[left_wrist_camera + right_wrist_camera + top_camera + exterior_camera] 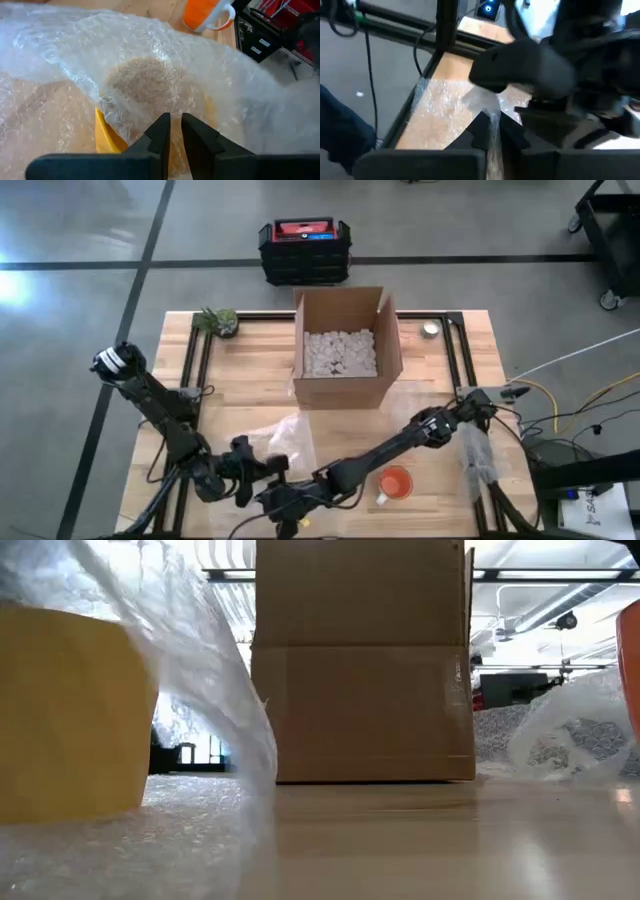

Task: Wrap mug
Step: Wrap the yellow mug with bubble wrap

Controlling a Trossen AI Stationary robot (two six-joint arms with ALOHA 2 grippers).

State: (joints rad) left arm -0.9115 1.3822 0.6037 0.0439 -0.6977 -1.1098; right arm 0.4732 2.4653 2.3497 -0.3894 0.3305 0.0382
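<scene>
Mug [394,482], orange w/ white handle, sat on the counter [440,370] near its front edge, right of both grippers. Left gripper [175,131] had its fingers nearly closed, pinching bubble wrap [150,75] over a yellow mug [107,140]. Right gripper [492,131], just beside it, fingers nearly closed on the wrap's edge. Cardboard box [345,345] stood mid-counter.

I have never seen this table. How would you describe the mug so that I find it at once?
Start from the open cardboard box in the middle of the wooden table. Go toward the near edge, on the right arm's side, where the orange mug stands alone. It is the only orange thing, with a white handle, and it is still bare, with no bubble wrap on it.
</scene>
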